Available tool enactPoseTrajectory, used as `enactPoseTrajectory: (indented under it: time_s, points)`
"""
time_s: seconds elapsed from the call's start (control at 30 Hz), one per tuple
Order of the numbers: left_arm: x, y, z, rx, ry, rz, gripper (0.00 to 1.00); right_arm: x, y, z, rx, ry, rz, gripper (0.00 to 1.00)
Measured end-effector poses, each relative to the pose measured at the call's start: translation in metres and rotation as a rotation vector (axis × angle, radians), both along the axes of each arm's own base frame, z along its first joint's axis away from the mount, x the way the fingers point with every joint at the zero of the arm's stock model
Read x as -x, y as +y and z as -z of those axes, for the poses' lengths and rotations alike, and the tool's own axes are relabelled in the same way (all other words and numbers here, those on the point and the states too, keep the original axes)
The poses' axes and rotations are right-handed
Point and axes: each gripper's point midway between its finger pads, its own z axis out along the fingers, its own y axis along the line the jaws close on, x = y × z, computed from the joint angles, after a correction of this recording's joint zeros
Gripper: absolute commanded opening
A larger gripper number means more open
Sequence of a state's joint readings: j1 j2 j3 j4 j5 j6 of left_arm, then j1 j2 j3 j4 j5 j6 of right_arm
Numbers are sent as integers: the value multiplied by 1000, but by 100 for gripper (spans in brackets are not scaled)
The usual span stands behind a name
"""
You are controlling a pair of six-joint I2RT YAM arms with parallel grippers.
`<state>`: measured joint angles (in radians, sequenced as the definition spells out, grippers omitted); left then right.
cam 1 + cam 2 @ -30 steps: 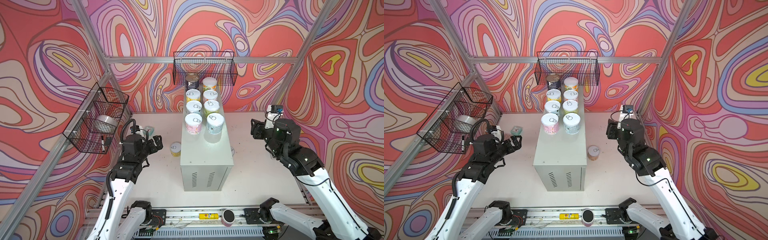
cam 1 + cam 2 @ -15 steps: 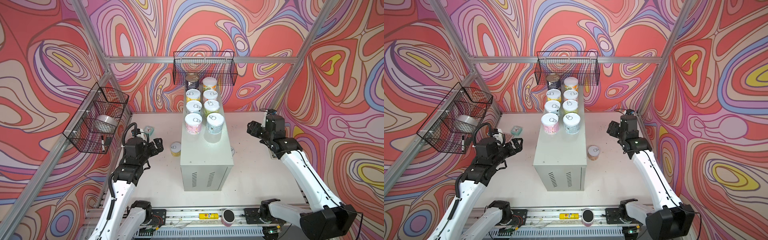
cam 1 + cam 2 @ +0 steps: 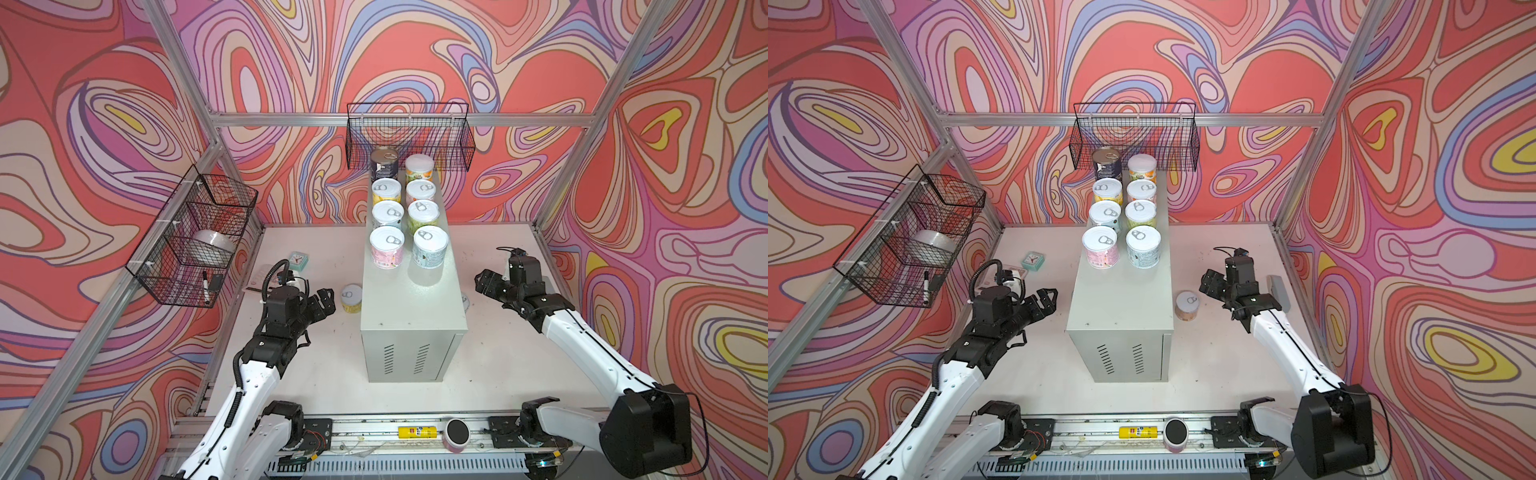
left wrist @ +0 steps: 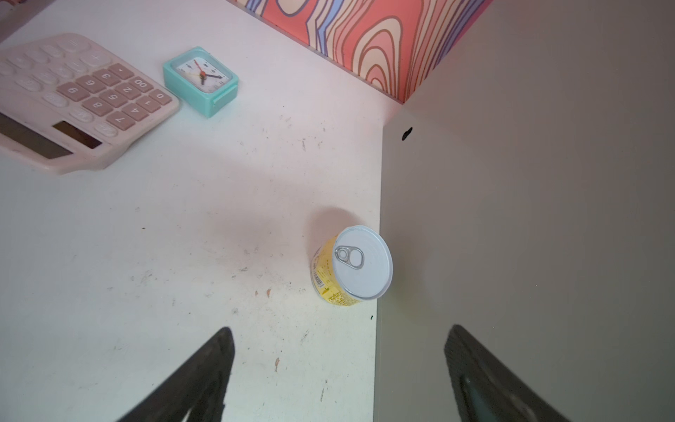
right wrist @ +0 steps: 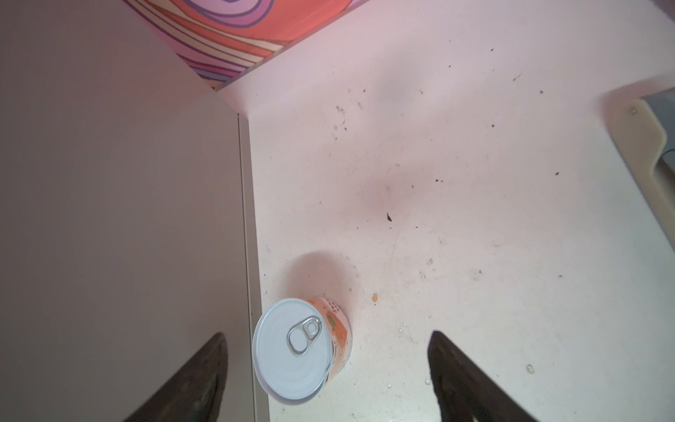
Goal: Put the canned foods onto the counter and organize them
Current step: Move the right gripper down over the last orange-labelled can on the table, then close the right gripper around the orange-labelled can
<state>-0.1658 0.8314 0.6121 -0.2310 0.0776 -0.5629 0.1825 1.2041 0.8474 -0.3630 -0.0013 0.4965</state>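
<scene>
Grey counter (image 3: 409, 299), centre of a top view, carries eight canned foods (image 3: 430, 249) | your right gripper (image 3: 484, 282) has dropped low, left gripper (image 3: 326, 301) edged nearer | left wrist: jaws wide, yellow can (image 4: 352, 265) below centre | right wrist: jaws wide, orange can (image 5: 299, 347) bottom centre | two remain.

At the left of a top view, a black wire basket (image 3: 166, 286) hangs on the frame. In it are a roll of clear tape (image 3: 212, 245) and a black marker (image 3: 205, 286). A second wire basket (image 3: 409, 137) hangs at the upper middle. On the white tabletop (image 3: 324, 374), a mint-green clock (image 3: 298, 261) is just beside a pink calculator (image 4: 73, 98). At the lower edge, a yellow tube (image 3: 417, 432) lies near a pink cylinder with a black top (image 3: 456, 434).
</scene>
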Motion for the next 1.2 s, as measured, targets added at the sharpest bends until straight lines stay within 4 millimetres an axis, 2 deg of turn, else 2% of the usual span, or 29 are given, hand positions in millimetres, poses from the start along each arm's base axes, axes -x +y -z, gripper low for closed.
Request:
enactPoseTrajectory:
  time_s: [0.2, 0.3, 0.5, 0.63, 1.2]
  points:
    - [5, -9, 17, 16, 17, 19, 91, 9, 32, 14, 12, 18, -75, 90]
    - [5, -11, 16, 27, 9, 22, 91, 7, 44, 20, 20, 20, -101, 90]
    - [4, -26, 13, 32, -6, 69, 90, 5, 46, 45, 43, 68, -96, 91]
    - [3, -28, 13, 34, -8, 71, 90, 6, 51, 58, 55, 89, -110, 92]
    - [-8, -36, 27, 32, 22, 91, 90, 1, 64, 91, 90, 119, -130, 91]
